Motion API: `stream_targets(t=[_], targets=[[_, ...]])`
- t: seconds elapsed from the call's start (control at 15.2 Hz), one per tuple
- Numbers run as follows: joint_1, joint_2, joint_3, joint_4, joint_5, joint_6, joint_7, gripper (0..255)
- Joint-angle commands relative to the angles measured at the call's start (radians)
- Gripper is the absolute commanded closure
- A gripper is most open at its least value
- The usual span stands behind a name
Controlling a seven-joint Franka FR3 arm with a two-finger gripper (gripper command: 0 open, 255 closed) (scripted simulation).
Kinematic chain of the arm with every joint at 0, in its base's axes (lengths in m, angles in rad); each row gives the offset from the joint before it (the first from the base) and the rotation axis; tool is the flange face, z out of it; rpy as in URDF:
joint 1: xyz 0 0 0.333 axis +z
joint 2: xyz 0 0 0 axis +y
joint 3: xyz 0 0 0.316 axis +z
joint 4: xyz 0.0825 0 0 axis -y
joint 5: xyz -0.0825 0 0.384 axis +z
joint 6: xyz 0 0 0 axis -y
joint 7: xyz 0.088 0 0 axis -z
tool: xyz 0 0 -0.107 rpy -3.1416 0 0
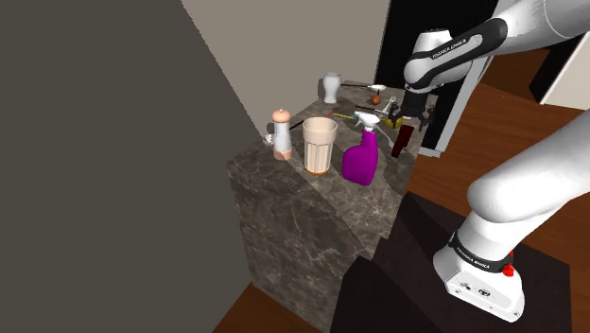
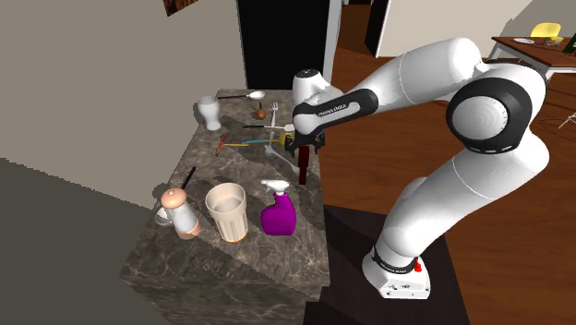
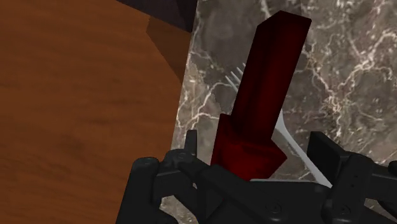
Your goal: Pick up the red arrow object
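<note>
The dark red arrow object (image 3: 264, 89) lies on the counter below my gripper (image 3: 254, 149), whose black fingers are open around its wider end. In the shoulder view the red object (image 1: 402, 142) lies below the gripper (image 1: 406, 120) at the right edge of the marble counter (image 1: 293, 199). In the second exterior view it (image 2: 303, 166) lies under the gripper (image 2: 301, 146), on the counter top (image 2: 212, 171).
A white fork (image 3: 287, 137) lies on the marble under the red object. A purple spray bottle (image 1: 361, 156), a beige cup (image 1: 320, 145), a grinder (image 1: 281, 132) and a white vase (image 1: 331, 88) stand on the counter. Wood floor (image 3: 83, 108) lies beyond the edge.
</note>
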Motion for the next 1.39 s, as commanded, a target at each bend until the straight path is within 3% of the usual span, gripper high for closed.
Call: stream_targets(t=[0.0, 0.2, 0.26, 0.86, 1.32], targets=[[0.0, 0.017, -0.001, -0.015, -0.001, 0.032, 0.004, 0], [-0.001, 0.029, -0.003, -0.027, -0.002, 0.056, 0.005, 0], [-0.001, 0.031, -0.004, -0.026, -0.002, 0.057, 0.004, 255], [0.0, 0.03, -0.003, -0.026, -0.002, 0.056, 0.005, 255], [0.001, -0.021, 0.003, 0.028, 0.003, -0.049, -0.001, 255]])
